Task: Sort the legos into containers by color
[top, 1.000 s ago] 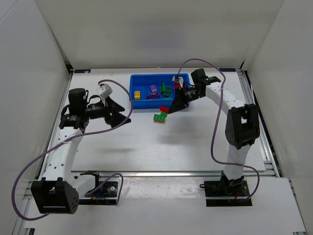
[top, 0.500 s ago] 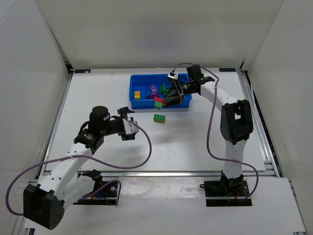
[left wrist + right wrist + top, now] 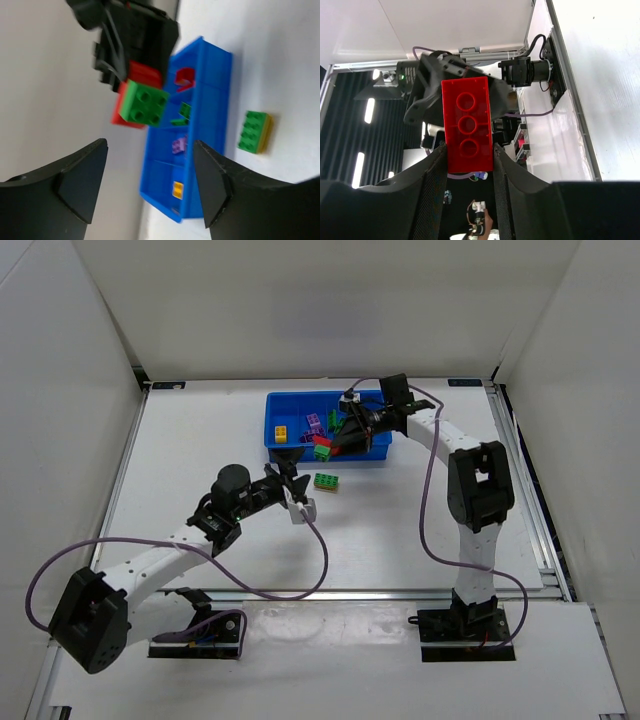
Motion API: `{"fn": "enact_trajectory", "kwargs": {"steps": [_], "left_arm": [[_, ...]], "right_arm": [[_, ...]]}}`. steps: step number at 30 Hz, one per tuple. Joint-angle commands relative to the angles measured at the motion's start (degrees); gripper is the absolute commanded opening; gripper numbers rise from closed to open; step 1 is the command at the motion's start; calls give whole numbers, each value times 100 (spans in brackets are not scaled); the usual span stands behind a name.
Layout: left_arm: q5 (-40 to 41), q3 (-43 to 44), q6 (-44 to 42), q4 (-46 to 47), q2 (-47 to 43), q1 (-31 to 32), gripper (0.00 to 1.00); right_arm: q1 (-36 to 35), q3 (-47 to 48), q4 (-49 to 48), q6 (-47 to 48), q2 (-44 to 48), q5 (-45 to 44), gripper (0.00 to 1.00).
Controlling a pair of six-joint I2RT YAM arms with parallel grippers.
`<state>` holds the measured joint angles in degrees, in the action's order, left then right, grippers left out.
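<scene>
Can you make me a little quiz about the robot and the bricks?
1. True or false: the right claw is empty.
2. Where is the green-and-yellow brick? A: on the table in front of the blue tray. B: inside the tray. C: in a claw.
3. Fill in: the left claw is ____.
Key: 1 false, it grips a red brick with a green brick on it. 2 A. 3 open.
</scene>
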<state>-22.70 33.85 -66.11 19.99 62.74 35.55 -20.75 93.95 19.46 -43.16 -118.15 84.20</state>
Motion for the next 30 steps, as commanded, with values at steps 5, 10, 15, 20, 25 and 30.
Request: {"fn": "enact_trajectory", "kwargs": {"steps": [5, 10, 15, 20, 25, 30], "left_arm": [[380, -124, -341, 1139, 256, 347, 77], [284, -89, -544, 1235, 405, 461, 77], [222, -54, -649, 1323, 564, 488, 77], [196, -53, -728, 1394, 695, 505, 73], [274, -45, -781, 1455, 783, 506, 63], [345, -62, -825, 1561, 863, 506, 52]], "right_arm": [[-60, 194, -162, -272, -173, 887, 0], [-78, 255, -206, -413, -191, 931, 0], [-87, 246, -197, -457, -147, 940, 0], [-183, 246, -180, -501, -51, 975, 0], [-254, 194, -127, -483, -24, 1028, 0], [-271, 176, -127, -501, -59, 1045, 0]]}}
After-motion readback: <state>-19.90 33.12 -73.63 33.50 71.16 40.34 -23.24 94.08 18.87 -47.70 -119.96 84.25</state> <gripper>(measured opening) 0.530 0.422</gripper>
